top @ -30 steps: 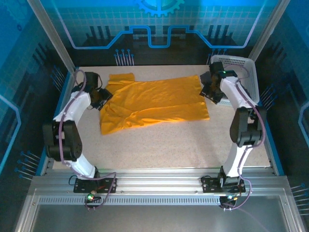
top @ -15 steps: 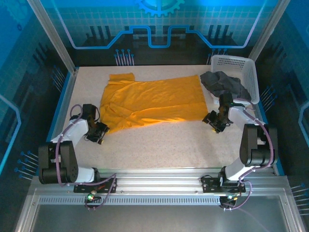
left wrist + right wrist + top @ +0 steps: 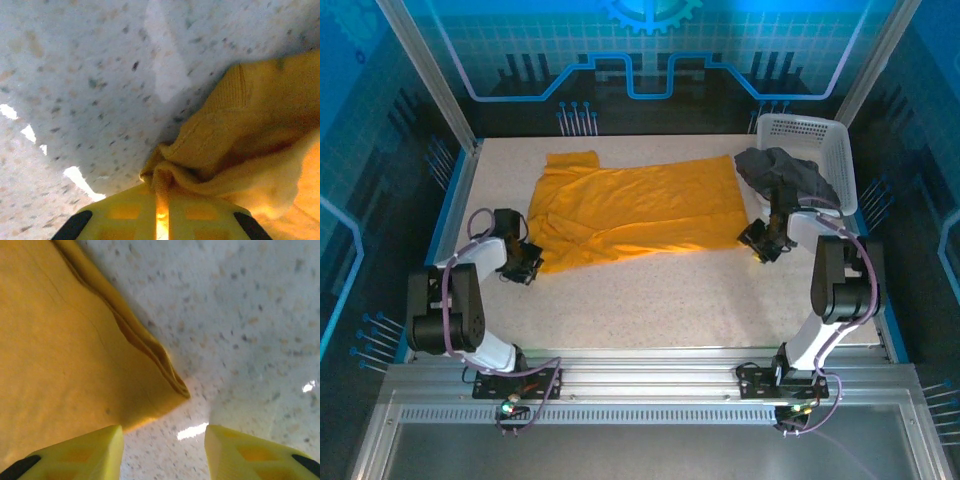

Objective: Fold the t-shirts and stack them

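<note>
Left fingers (image 3: pixel 125 217) are clenched on the bunched near-left corner of the orange shirt (image 3: pixel 640 205). Right fingers (image 3: pixel 85 447) are spread, straddling its near-right hem corner with nothing gripped yet. The table (image 3: pixel 660 300) carries that shirt spread across its far half. The grey shirt (image 3: pixel 790 172) is heaped over the basket (image 3: pixel 810 128) rim, far right. First fold starting, I'd say: my right must close on its corner, then both lift together. Both my arms sit low, wrists tipped down to the table.
</note>
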Controlling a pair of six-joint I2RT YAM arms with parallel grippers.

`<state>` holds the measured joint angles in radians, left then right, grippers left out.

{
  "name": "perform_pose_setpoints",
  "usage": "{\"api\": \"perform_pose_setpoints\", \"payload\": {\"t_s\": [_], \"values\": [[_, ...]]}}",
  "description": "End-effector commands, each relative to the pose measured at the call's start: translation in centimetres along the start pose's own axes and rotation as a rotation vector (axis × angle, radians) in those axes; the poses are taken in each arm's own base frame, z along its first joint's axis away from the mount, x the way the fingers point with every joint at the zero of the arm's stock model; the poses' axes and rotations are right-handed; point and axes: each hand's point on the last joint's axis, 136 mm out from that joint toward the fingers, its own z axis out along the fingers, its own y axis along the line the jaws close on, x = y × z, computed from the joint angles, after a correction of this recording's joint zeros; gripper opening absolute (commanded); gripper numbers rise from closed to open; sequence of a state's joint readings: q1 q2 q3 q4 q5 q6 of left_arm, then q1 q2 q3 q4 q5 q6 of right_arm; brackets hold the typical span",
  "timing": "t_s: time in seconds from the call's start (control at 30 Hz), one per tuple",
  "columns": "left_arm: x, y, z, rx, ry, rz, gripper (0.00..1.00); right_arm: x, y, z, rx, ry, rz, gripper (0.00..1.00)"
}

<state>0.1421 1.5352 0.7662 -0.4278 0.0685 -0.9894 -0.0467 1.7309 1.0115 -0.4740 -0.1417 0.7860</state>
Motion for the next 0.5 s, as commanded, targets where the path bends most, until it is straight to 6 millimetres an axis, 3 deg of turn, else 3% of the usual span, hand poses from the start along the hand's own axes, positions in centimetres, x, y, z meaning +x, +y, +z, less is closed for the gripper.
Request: {"api": "perform_pose_setpoints", "payload": {"t_s": [0.0,0.13,0.27,0.37,0.47], "values": [[-1.6,-1.5,-0.4,0.028,-0.045,0.013,0.05,-1.6,0.0,0.6,0.032,-0.034,0.008,0.46],[-2.3,-1.5,-1.1,0.008,-0.068,0.040,0.00,-1.7,0.0,1.8,0.058,-0.012,0.005,0.34],[-2.7,-1.7,-2.5,0.004,-0.091,0.081,0.00,-1.2,-0.5,2.6,0.119,0.009,-0.010,0.11],[-2.8,-0.9,-3.9,-0.035,-0.111,0.100,0.00,-1.1,-0.6,1.2,0.179,-0.031,-0.028,0.00],[-2.4,0.3,-4.9,-0.066,-0.114,0.093,0.00,-0.4,-0.3,-0.5,0.206,-0.057,-0.057,0.00]]}}
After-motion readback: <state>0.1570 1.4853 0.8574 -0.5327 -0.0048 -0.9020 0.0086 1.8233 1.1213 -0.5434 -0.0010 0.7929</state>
